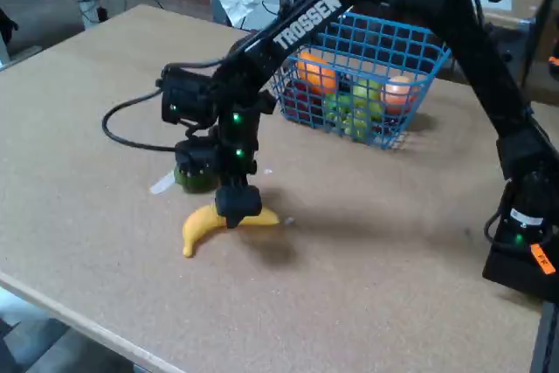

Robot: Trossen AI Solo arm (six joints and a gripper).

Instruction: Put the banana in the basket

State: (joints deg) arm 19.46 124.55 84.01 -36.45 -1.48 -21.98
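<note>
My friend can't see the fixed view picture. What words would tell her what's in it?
A black robot arm reaches down so its end effector is above the middle of a yellow banana lying on a brown table. A green lime sits just behind it, and a blue basket of fruit stands farther back.

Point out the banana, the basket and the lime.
banana (199, 226): fixed view, on its yellow left half, clear of the arm.
basket (384, 48): fixed view, on the blue mesh back wall.
lime (194, 181): fixed view, green patch showing beneath the arm.

Yellow banana (203, 226), blue basket (410, 120) (wire mesh), green lime (194, 181).
</note>
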